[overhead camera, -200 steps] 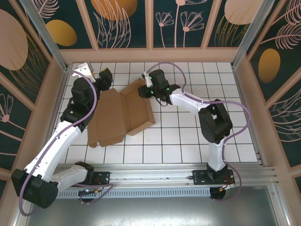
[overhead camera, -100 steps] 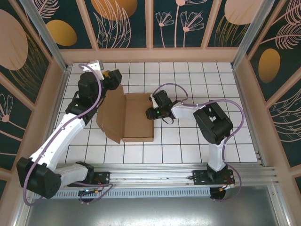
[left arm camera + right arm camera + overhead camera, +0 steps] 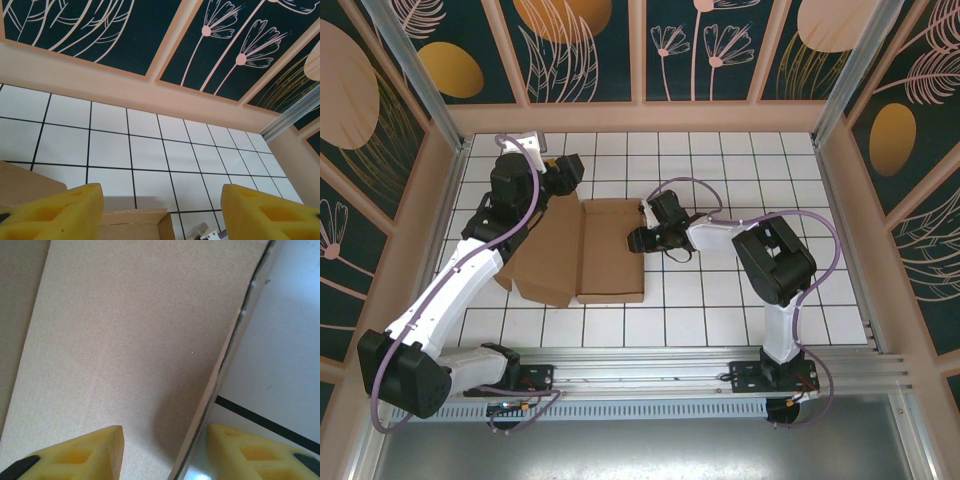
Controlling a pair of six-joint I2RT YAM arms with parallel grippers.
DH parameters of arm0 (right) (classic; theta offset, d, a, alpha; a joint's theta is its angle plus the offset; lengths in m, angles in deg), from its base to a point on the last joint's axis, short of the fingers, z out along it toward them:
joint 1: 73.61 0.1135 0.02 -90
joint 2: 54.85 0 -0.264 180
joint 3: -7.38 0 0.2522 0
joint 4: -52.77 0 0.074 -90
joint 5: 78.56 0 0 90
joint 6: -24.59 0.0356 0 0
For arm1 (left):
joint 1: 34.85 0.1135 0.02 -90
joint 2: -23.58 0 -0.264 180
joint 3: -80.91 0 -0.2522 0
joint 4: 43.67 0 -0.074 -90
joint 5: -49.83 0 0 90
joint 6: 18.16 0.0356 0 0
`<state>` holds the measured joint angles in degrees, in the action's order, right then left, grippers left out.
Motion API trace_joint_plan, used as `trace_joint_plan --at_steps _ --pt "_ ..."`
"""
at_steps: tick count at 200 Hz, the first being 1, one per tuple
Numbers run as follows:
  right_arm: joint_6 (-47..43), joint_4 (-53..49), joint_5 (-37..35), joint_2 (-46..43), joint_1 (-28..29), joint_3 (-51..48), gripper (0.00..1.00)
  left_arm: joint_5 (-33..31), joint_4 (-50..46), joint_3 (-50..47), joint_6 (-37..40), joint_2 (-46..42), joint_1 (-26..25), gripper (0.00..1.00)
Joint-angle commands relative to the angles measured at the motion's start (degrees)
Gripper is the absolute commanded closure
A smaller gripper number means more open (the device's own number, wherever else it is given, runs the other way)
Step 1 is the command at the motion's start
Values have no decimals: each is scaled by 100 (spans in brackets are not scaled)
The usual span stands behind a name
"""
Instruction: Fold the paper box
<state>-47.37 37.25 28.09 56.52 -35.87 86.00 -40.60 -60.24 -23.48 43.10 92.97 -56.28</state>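
The paper box (image 3: 610,250) lies on the white tiles as a shallow, open brown cardboard box, with a wide flap spread toward the near left. My left gripper (image 3: 572,172) hovers at the box's far left corner. In the left wrist view the left gripper (image 3: 162,212) stands wide open, and a corner of the paper box (image 3: 130,226) shows low between its yellow fingers (image 3: 50,215). My right gripper (image 3: 642,238) sits at the box's right edge. Seen from the right wrist, the right gripper (image 3: 165,440) is open and straddles that edge of the paper box (image 3: 125,340) without pinching it.
Tan walls with dark floral panels enclose the floor; the back wall (image 3: 640,115) is close behind the left gripper. An aluminium rail (image 3: 650,365) runs along the near edge. White tiled floor (image 3: 740,310) extends to the right of the box.
The box has turned square and settled flat, and its left flap has dropped outward to the left. The right gripper came down to the box's right edge and widened. The left gripper shifted to the right.
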Motion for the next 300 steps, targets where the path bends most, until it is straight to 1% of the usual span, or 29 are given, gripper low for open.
trace_joint_plan --at_steps 1,46,76,94,104,111,116,122,142,157,168,189,206,221,235,247,263,270,300 --pt "-120 -81 33 -141 -64 212 49 68 26 -15 87 -97 -28 37" --pt "-335 -307 -102 -132 -222 547 45 104 44 2 94 -69 -29 37" --pt "-1000 -501 -616 -247 -301 935 42 76 0 77 161 -100 -34 37" --pt "-1587 -38 -1032 -357 -347 996 41 24 8 117 223 -136 -37 37" --pt "-2224 588 -1142 -423 -335 843 40 -25 24 134 235 -153 -37 37" --pt "-2703 1168 -1076 -473 -304 632 37 -43 46 143 244 -170 -37 38" --pt "-3043 1461 -1043 -441 -298 564 34 -54 48 144 254 -177 -37 38" --pt "-3326 1601 -1017 -310 -296 630 30 -56 60 144 254 -193 -38 38" --pt "-3896 1167 -873 463 -318 1537 26 -50 62 168 260 -220 -38 38" --pt "-4206 1136 -800 837 -253 1942 24 -41 45 198 294 -224 -34 38" --pt "-4305 1214 -751 1031 -208 2107 21 -19 11 263 341 -206 -37 38" --pt "-4342 1241 -660 1399 -156 2446 21 40 -18 361 357 -167 -37 38" --pt "-4435 1030 -546 1707 -76 2776 21 87 -11 381 343 -128 -37 38" --pt "-4530 827 -501 1912 -2 2979 22 122 25 356 329 -140 -37 39" --pt "-4665 709 -593 2039 70 3087 26 134 43 346 337 -151 -36 39" --pt "-4792 622 -785 2128 102 3150 32 120 61 337 349 -162 -39 39" --pt "-4822 595 -1022 2148 102 3137 44 120 81 339 359 -162 -37 39" --pt "-4854 602 -1055 2120 94 3077 48 135 95 337 358 -154 -39 39" --pt "-4947 567 -1306 1956 81 2699 55 183 149 295 337 -153 -37 39"
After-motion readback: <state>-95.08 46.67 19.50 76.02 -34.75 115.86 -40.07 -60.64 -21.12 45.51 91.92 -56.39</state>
